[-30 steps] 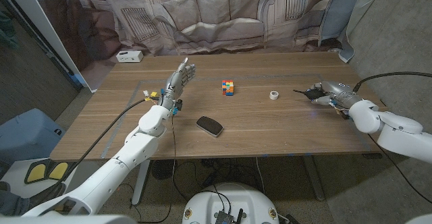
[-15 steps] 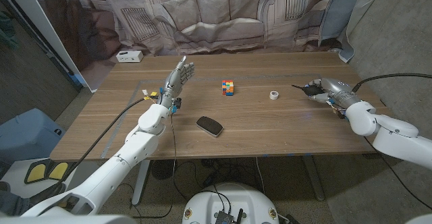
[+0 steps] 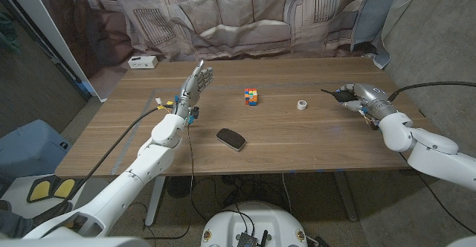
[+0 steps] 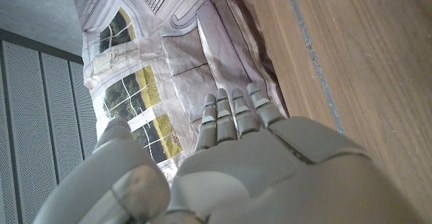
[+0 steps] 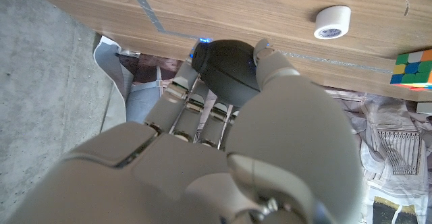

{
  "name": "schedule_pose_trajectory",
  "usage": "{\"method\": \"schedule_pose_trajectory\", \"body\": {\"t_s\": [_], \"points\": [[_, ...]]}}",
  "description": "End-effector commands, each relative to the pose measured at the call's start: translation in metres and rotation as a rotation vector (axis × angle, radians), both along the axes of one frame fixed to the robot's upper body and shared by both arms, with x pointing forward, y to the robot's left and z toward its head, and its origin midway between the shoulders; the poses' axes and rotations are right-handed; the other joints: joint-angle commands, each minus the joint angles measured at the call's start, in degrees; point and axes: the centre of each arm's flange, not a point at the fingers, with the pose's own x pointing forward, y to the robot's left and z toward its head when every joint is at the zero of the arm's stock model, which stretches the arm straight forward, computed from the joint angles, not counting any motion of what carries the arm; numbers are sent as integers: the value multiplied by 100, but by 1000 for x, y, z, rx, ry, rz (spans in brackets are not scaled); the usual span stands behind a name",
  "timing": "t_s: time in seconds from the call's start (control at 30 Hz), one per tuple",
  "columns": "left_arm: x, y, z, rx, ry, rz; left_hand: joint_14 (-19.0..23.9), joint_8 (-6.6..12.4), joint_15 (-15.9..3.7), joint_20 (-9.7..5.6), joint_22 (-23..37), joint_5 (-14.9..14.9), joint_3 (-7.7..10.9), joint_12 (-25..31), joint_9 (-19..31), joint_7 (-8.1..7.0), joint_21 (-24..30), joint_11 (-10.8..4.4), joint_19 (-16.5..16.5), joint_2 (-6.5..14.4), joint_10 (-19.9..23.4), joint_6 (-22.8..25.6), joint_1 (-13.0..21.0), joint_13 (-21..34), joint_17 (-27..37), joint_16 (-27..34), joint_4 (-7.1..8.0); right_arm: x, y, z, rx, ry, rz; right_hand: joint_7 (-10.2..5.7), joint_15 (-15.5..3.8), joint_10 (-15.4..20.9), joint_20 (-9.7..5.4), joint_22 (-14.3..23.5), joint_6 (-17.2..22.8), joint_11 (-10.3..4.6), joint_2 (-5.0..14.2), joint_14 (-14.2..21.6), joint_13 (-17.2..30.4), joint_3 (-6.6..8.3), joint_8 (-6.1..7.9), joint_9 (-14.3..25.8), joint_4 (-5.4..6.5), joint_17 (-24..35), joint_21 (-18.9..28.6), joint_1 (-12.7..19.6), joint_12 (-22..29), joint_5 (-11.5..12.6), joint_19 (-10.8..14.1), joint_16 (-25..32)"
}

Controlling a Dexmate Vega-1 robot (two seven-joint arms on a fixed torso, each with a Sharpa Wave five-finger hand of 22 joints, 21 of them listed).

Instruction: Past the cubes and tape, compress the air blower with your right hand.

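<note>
- At the table's far left corner in the head view sits a small white box (image 3: 141,62); the wooden table (image 3: 282,146) stretches right from it.
- The left hand (image 3: 195,85) stands raised over the table's left part, fingers straight, spread and holding nothing. The left wrist view shows its palm (image 4: 270,177) with the fingers reaching toward a printed backdrop cloth (image 4: 169,62), a detail too small to read from the head camera.
- A dark flat oval object (image 3: 230,138) lies toward the near edge, right of the left forearm.
- The colour cube (image 3: 251,96) stands near the middle; the right wrist view catches it at the picture's edge (image 5: 413,67).
- The roll of white tape (image 3: 302,105) lies right of the cube, apart from it; the right wrist view shows its open ring plainly (image 5: 333,21).
- The air blower (image 3: 342,94) is at the table's right side, past the tape, in the right hand (image 3: 363,98). From the head it is only a dark tip; the right wrist view shows a rounded, smooth black bulb (image 5: 226,63) with the fingers (image 5: 202,96) curled under it and the thumb on its other side.
- Compared with a second ago, the right hand has risen a little, the blower going with it; the left hand, cube and tape keep their places.
</note>
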Motion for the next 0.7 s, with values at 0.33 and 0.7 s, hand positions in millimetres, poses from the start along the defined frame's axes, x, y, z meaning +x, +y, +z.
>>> {"method": "schedule_pose_trajectory", "body": {"t_s": [0.33,0.7], "points": [[-2,-4,-1,14,8,4,39,-18,-8,0,26,-7,27,-11,28,-15,-21,12,27,38,29,25,11,8,10,-14,-33,-22,0,19,7,-66,13,-3,-727,89,-153,28,63,13,101,82,10,3,-38,10,1,15,7,45,-35,-7,63,-45],[-2,-7,-1,15,8,1,42,-18,-1,-2,26,-7,25,-14,28,-10,-21,2,27,39,28,25,10,8,10,-13,-40,-31,-4,31,1,-99,26,10,-726,103,-163,28,76,5,134,108,11,9,-56,11,-9,25,12,68,-52,-14,89,-45]]}}
